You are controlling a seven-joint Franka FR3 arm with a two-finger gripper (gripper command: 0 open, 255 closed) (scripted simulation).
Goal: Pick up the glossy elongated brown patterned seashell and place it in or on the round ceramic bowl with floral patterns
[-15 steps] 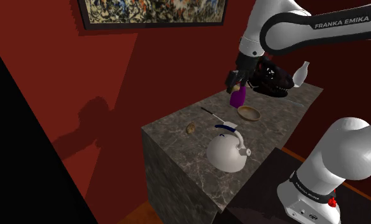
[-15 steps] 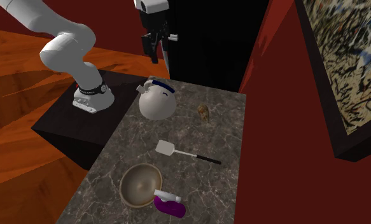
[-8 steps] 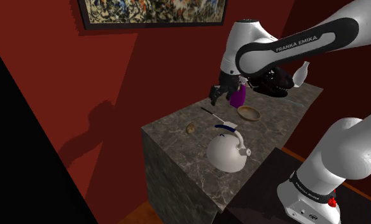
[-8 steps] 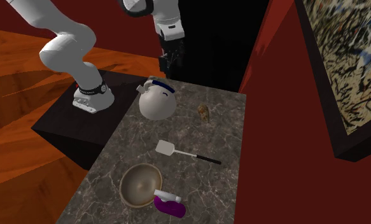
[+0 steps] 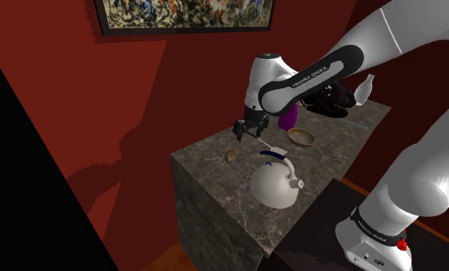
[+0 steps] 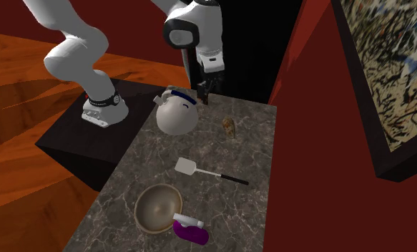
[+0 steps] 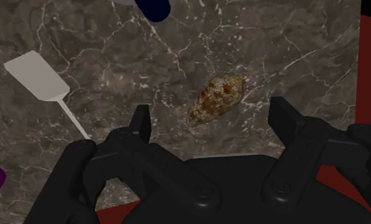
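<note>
Gripper (image 5: 242, 131), fingers spread and empty, hangs above the brown speckled seashell (image 5: 231, 155) at the shoulder view's centre, apparently lined up for grasping. The bowl (image 5: 301, 137) sits right of centre on the counter (image 5: 215, 181).

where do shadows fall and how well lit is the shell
Shoulder view: dim, the shadow of the arm falls on the red wall. Wrist view: the seashell is evenly lit, speckles clear. Second exterior view: it sits small but unshaded.
</note>
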